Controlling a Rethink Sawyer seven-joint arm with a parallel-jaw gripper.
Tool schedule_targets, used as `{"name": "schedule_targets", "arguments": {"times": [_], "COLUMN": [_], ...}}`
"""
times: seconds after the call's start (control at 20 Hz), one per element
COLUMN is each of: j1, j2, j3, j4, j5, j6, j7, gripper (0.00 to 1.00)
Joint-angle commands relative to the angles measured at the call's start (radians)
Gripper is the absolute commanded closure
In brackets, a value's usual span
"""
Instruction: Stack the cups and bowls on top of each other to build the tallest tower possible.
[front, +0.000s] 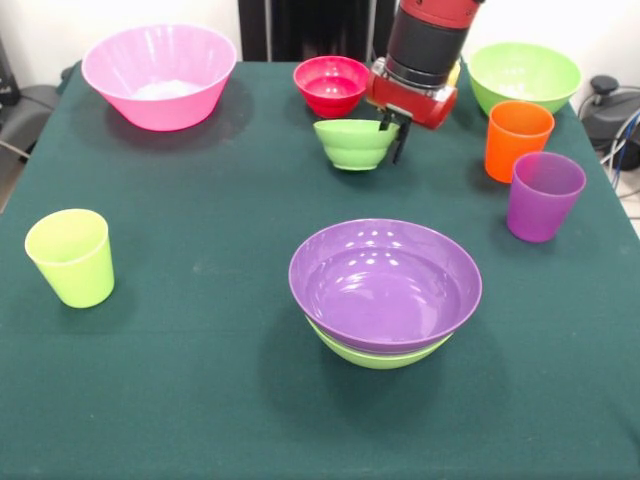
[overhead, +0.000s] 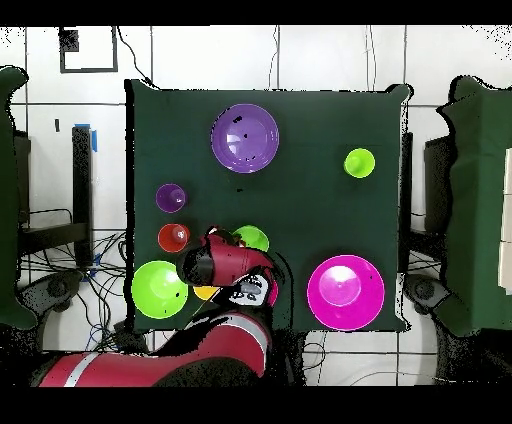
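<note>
1. Front view: gripper (front: 392, 132) at the right rim of the small lime bowl (front: 355, 143), black fingers (front: 401, 140) seemingly pinching that rim, bowl slightly tilted.
2. Just behind: small red bowl (front: 331, 84). Far left: pink bowl (front: 160, 75). Far right: large lime bowl (front: 524, 76).
3. Centre front: purple bowl (front: 385, 283) nested on a lime bowl (front: 377, 354).
4. Right side: orange cup (front: 517, 139), purple cup (front: 543, 195). Left: lime cup (front: 71, 256).
5. Overhead view: arm (overhead: 215, 265) over the table's (overhead: 300, 200) near edge, covering most of the small lime bowl (overhead: 252, 237); yellow-orange cup (overhead: 205, 292) partly hidden beneath.
</note>
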Motion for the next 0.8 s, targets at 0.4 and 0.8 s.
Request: {"name": "schedule_targets", "arguments": {"times": [0.4, 0.8], "j1": [-0.013, -0.04], "j2": [-0.166, -0.273], "j3": [0.085, 0.099], "j4": [-0.011, -0.099], "j5": [0.019, 0.003], "j6": [0.133, 0.33], "j7": [0.098, 0.02], "gripper": [1.0, 1.0]}}
